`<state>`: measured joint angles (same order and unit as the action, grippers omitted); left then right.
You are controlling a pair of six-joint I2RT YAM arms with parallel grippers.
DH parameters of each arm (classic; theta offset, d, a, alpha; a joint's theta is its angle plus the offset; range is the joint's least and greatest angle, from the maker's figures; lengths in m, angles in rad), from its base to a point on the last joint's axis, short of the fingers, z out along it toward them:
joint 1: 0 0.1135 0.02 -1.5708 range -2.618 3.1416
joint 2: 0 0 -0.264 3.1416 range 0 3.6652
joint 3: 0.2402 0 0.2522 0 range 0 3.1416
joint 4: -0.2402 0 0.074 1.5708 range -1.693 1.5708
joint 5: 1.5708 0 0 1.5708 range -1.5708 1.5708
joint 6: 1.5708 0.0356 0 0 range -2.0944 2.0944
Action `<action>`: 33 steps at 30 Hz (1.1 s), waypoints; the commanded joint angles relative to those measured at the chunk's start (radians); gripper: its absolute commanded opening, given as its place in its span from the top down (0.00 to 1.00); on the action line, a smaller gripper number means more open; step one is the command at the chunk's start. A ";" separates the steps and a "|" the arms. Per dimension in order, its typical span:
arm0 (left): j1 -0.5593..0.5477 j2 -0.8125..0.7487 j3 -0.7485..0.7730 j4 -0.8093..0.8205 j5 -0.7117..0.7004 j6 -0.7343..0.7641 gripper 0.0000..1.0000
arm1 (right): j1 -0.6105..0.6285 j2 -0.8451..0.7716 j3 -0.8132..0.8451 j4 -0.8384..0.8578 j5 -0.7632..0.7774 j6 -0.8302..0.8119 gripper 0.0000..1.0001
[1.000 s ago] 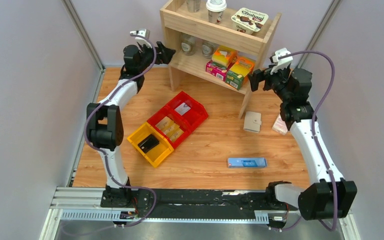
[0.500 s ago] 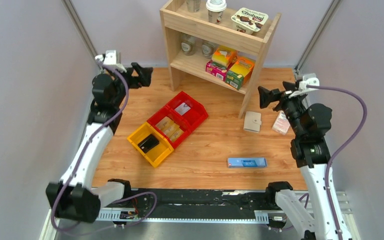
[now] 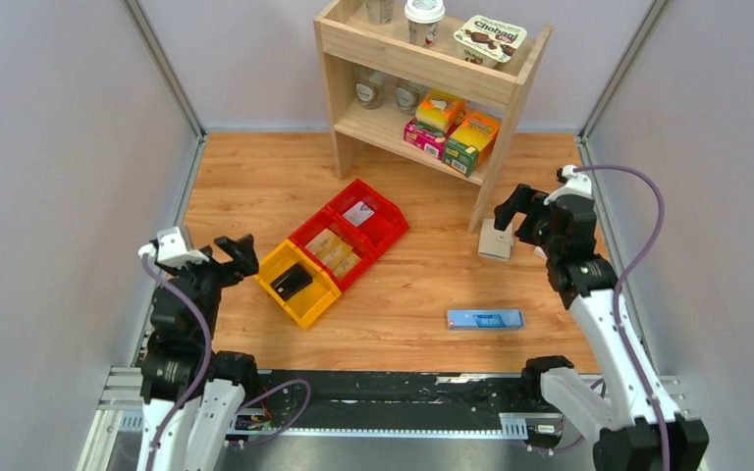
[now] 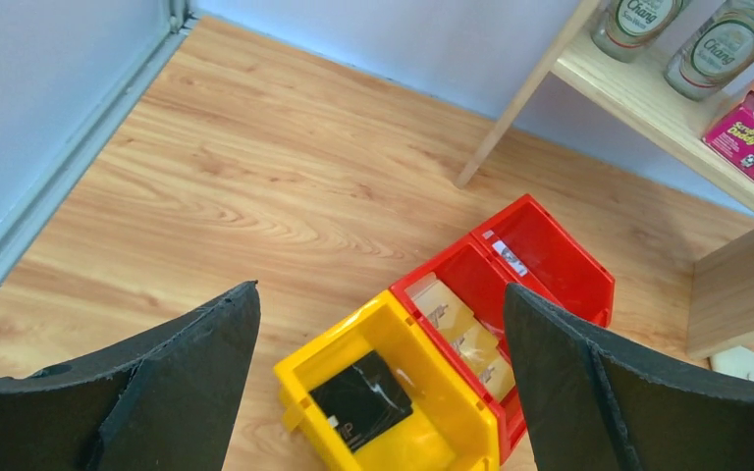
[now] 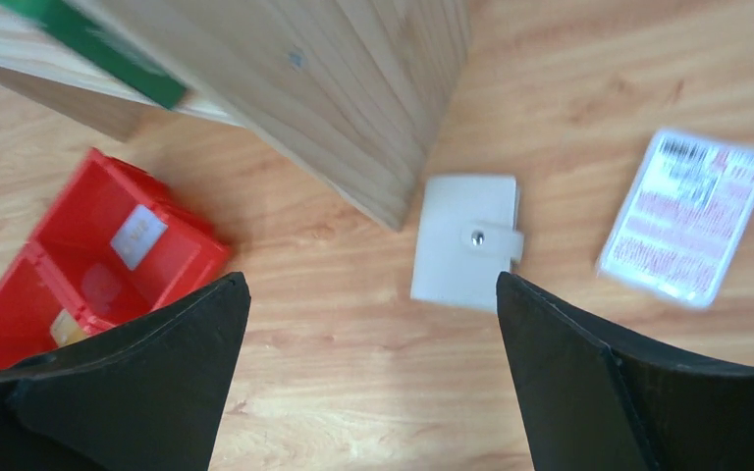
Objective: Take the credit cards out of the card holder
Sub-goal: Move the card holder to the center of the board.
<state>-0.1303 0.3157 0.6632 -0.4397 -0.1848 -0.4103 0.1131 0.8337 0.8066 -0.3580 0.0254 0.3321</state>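
The card holder [image 3: 494, 243] is a cream-beige wallet lying closed on the wooden table by the foot of the shelf, its snap strap fastened. It shows whole in the right wrist view [image 5: 464, 240]. The credit cards are hidden. My right gripper [image 3: 518, 218] hovers well above and beside the holder, open and empty; in its own view the holder lies past the right gripper [image 5: 371, 280], toward the right finger. My left gripper [image 3: 245, 253] is open and empty at the near left, beside the yellow bin. In the left wrist view, the left gripper [image 4: 381, 287] frames the bins.
A yellow bin [image 3: 299, 285] with a black packet touches two red bins [image 3: 353, 231] at mid-table. A long blue box [image 3: 485, 319] lies near the front. A pink-white packet [image 5: 685, 216] lies right of the holder. The wooden shelf [image 3: 422, 88] stands at the back.
Both arms have swung down from beside the shelf. The left gripper came back to the near left by the yellow bin; the right gripper dropped over the card holder. Both stayed open.
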 commanded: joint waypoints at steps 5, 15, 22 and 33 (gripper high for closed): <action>0.000 -0.118 0.029 -0.180 -0.064 0.088 0.00 | -0.170 0.309 0.000 -0.026 -0.132 0.264 0.00; 0.000 -0.058 0.032 -0.182 -0.097 0.123 0.03 | -0.342 0.554 -0.119 0.186 -0.367 0.301 0.33; 0.000 -0.066 0.022 -0.179 -0.100 0.131 0.03 | -0.354 0.663 -0.138 0.306 -0.429 0.312 0.43; 0.000 -0.064 0.021 -0.185 -0.108 0.131 0.04 | -0.366 0.737 -0.159 0.455 -0.525 0.321 0.57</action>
<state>-0.1303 0.2523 0.6632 -0.6220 -0.2760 -0.3027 -0.2440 1.5524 0.6586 -0.0139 -0.4335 0.6407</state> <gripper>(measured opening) 0.971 0.464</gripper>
